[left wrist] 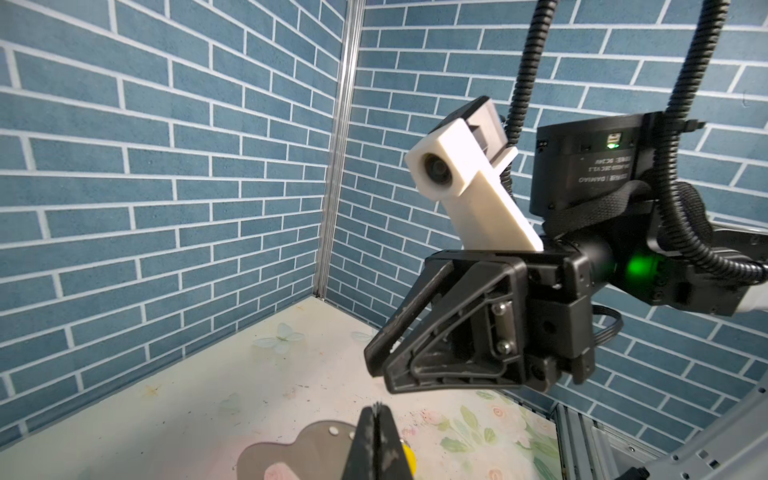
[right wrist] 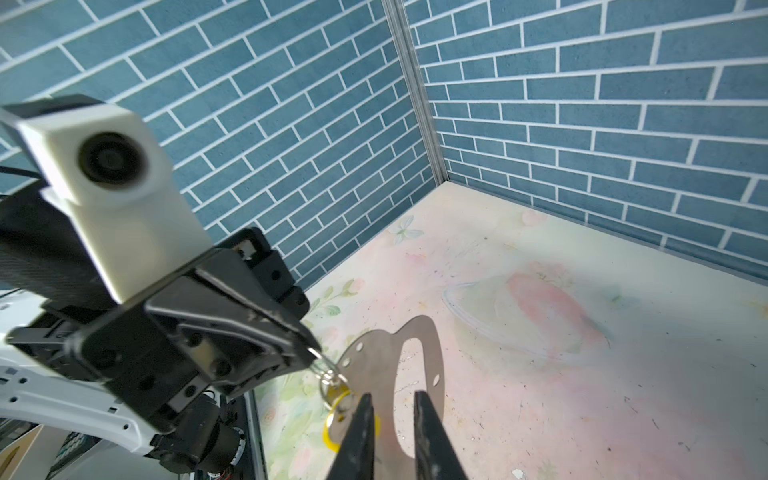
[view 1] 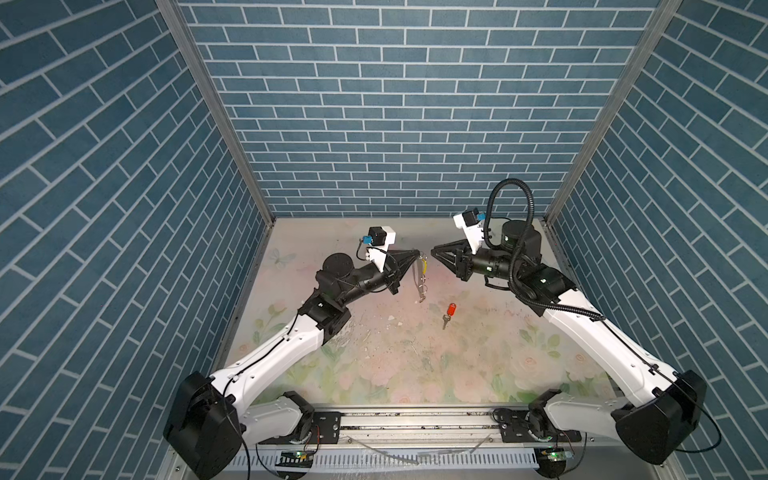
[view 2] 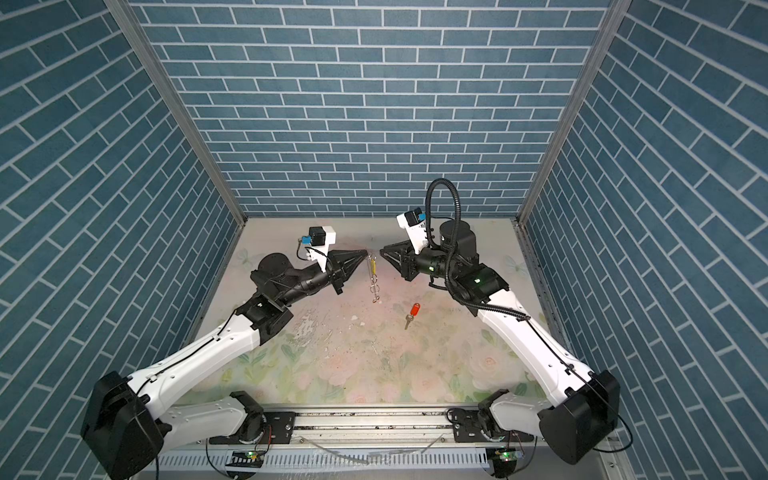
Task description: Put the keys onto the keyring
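The worktop (view 1: 478,365) is closed by three brick walls (view 1: 395,104), and a metal rail (view 1: 415,419) runs along its near edge. Most of its surface is free. Only one thing lies on it.

Two arms reach in from the rail and meet above the far half of the worktop, at the keyring (right wrist: 380,357). The left gripper (view 1: 417,252) has its jaws pressed together on a small silver ring at the top of the keyring. The flat plate of the keyring hangs straight down from there, above the worktop. In both top views it shows edge-on, as a thin line. The right gripper (right wrist: 392,397) is just beside the keyring on the other side. Its jaws stand a little apart and hold nothing.

There is one keyring and two keys. The yellow key (view 2: 372,266) hangs at the top of the keyring, just under the left jaws. The red key (view 1: 449,314) lies flat on the worktop, nearer to the rail than the keyring and toward the right arm, well apart from every edge.
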You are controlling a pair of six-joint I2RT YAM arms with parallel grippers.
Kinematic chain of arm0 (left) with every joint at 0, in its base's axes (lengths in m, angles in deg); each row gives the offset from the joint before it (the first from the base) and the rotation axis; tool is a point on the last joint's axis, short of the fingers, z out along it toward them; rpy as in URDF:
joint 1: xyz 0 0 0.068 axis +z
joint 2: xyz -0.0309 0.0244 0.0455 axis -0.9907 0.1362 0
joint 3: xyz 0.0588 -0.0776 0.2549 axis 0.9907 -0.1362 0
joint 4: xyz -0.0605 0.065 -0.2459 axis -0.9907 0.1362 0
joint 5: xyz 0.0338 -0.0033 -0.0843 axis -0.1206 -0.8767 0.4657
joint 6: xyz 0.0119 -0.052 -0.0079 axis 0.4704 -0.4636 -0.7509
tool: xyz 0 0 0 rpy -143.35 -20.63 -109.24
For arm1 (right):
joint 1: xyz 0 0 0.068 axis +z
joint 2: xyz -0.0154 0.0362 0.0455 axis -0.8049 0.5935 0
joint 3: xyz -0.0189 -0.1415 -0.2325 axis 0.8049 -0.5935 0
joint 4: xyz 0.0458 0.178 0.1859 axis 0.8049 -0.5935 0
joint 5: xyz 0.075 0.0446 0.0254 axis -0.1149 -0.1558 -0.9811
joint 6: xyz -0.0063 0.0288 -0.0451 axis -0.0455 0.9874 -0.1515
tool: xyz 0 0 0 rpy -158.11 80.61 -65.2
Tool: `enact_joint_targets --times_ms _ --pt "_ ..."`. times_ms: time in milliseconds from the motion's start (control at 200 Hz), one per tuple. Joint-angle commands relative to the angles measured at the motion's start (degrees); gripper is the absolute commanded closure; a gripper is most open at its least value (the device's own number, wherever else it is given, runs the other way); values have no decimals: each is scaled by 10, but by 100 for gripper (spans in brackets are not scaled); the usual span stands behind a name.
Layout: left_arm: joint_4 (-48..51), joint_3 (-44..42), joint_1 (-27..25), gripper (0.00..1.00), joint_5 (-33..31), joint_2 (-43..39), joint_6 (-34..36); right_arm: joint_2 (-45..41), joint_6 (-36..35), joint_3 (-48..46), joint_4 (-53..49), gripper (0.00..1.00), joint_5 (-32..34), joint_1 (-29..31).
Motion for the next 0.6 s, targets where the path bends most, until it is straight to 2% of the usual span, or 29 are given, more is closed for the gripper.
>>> enact_joint_targets --times_ms 0,245,410,595 --pt "-23 -2 -2 100 -3 -8 11 -6 25 -22 29 78 -29 8" --pt "-26 -1 -2 100 -1 -10 11 6 21 -19 27 77 -52 28" --pt "-25 -2 -2 100 -2 -12 12 12 -1 -13 -1 77 -40 42" --pt "-33 -3 -2 100 0 -14 9 22 -16 -6 -23 88 -29 50"
